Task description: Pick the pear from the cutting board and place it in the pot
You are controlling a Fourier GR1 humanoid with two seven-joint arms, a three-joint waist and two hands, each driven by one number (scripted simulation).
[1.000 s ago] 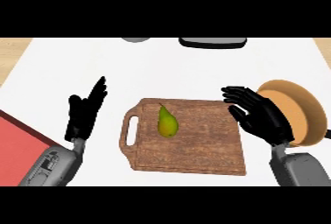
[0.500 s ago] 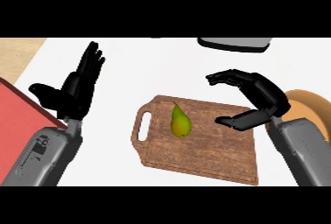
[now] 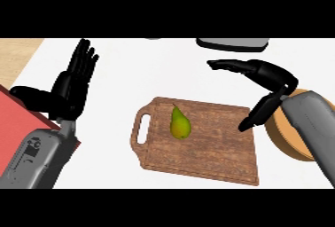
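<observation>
A green pear (image 3: 180,125) lies on the wooden cutting board (image 3: 203,150), toward the board's handle end. The right hand (image 3: 265,77) hangs above the board's right edge, fingers curved and holding nothing. The left hand (image 3: 71,86) rests left of the board, fingers straight. A tan pot (image 3: 288,137) sits right of the board.
</observation>
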